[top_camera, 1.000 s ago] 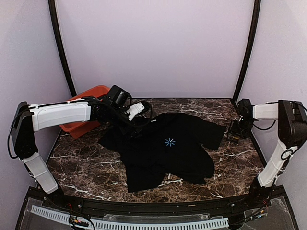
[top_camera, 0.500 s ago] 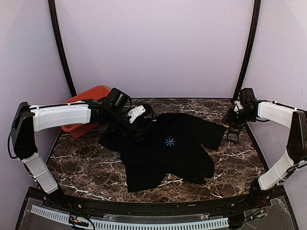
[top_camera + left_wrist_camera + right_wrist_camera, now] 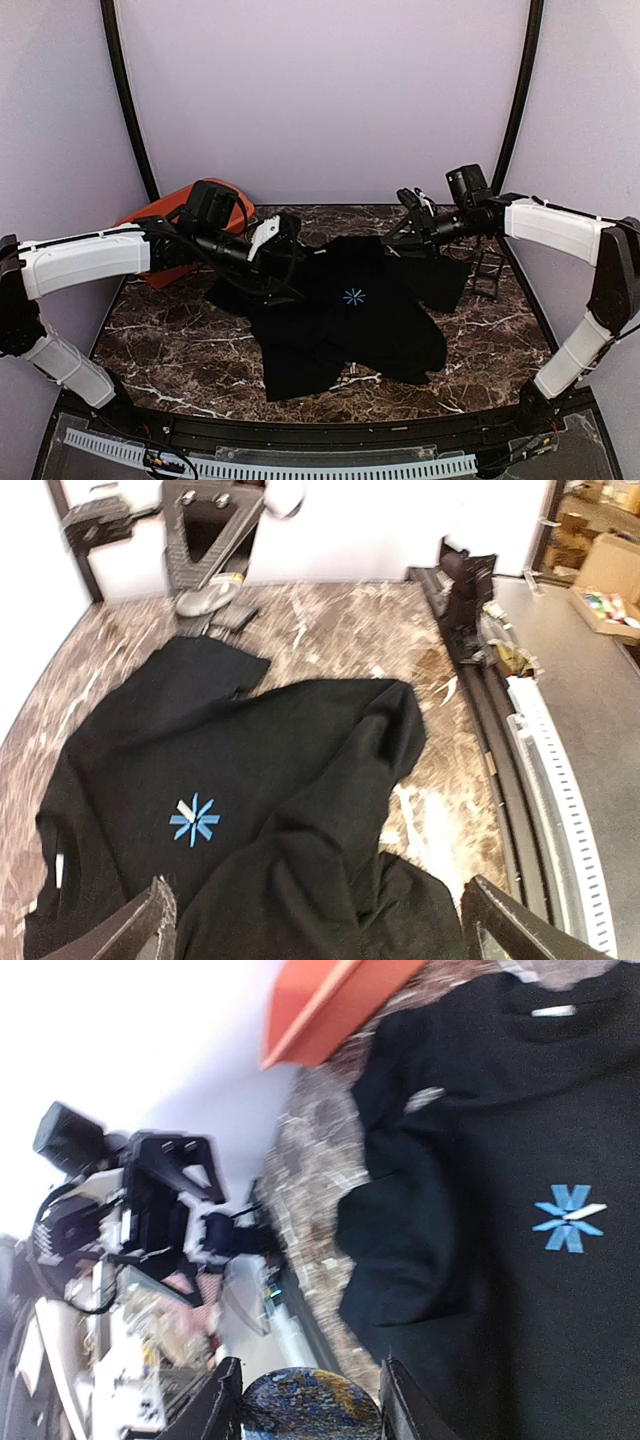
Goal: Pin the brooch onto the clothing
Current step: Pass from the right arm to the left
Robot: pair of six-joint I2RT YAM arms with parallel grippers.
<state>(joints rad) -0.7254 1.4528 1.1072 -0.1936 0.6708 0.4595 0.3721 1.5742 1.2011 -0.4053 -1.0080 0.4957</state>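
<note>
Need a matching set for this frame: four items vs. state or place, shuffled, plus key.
1. left tool
2. right tool
3. T-shirt
4. orange bin

A. lying rumpled on the marble table
B. jaws wide open, nothing between them
C. at the table's back-left corner in the top view
D. closed on the brooch

Pairs: 1-B, 2-D, 3-A, 4-C
</note>
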